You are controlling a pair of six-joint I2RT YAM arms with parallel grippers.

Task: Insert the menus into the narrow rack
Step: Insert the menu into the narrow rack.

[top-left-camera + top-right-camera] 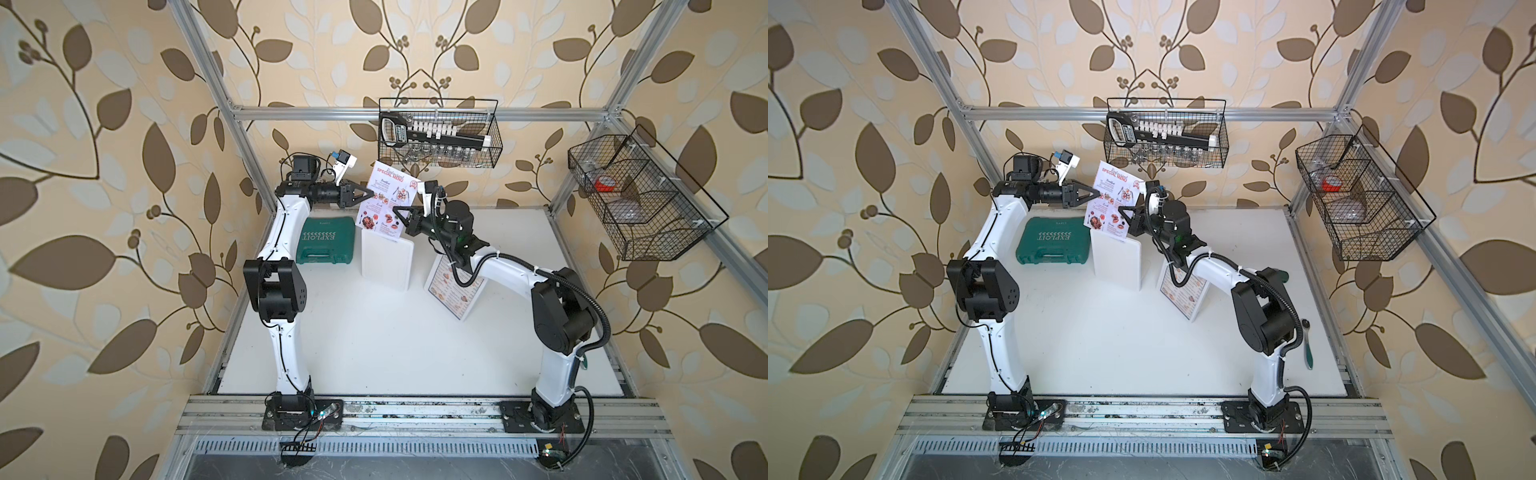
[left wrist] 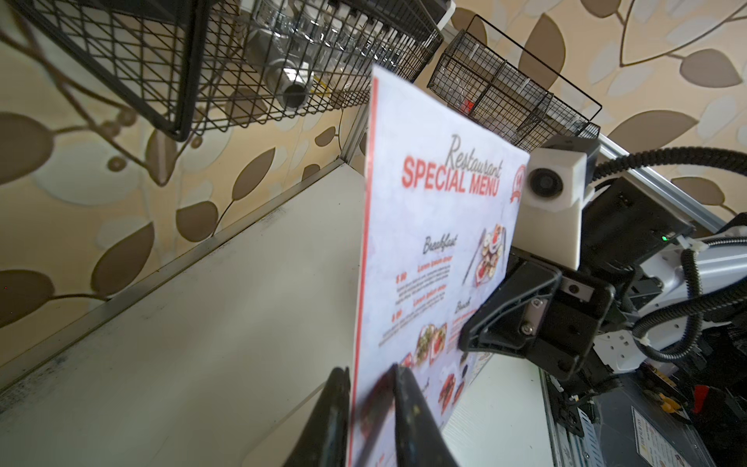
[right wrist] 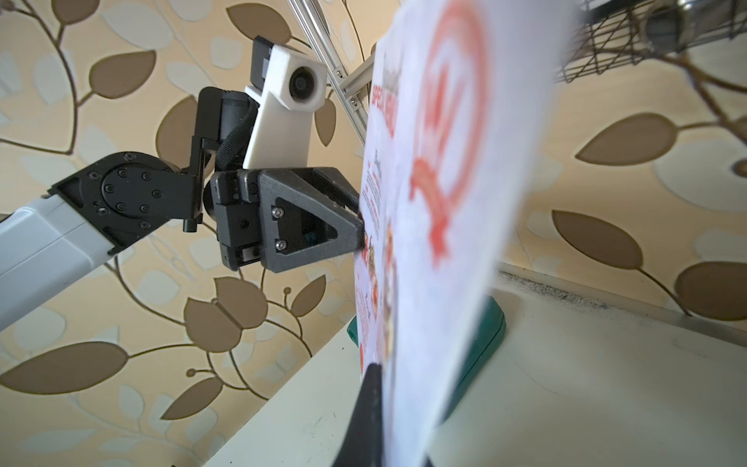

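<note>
The white-pink "Special Menu" sheet [image 1: 388, 195] [image 2: 424, 250] hangs upright in the air over the back of the table. My right gripper [image 1: 395, 209] [image 3: 388, 372] is shut on its right edge. My left gripper [image 1: 371, 192] [image 2: 370, 370] straddles the opposite edge, open, with a gap between one finger and the sheet. A long narrow black wire rack [image 1: 438, 133] hangs on the back wall, just above and to the right of the sheet. The navy-bordered menu [image 1: 455, 286] [image 1: 1183, 291] lies on the table under my right forearm.
A green tool case [image 1: 326, 245] and a white board [image 1: 386, 259] lie on the table below the held sheet. A compartmented wire basket [image 1: 640, 199] hangs on the right wall. A green-handled ratchet [image 1: 1307, 345] lies near the table's right edge. The back rack holds a black-and-white tool and jars.
</note>
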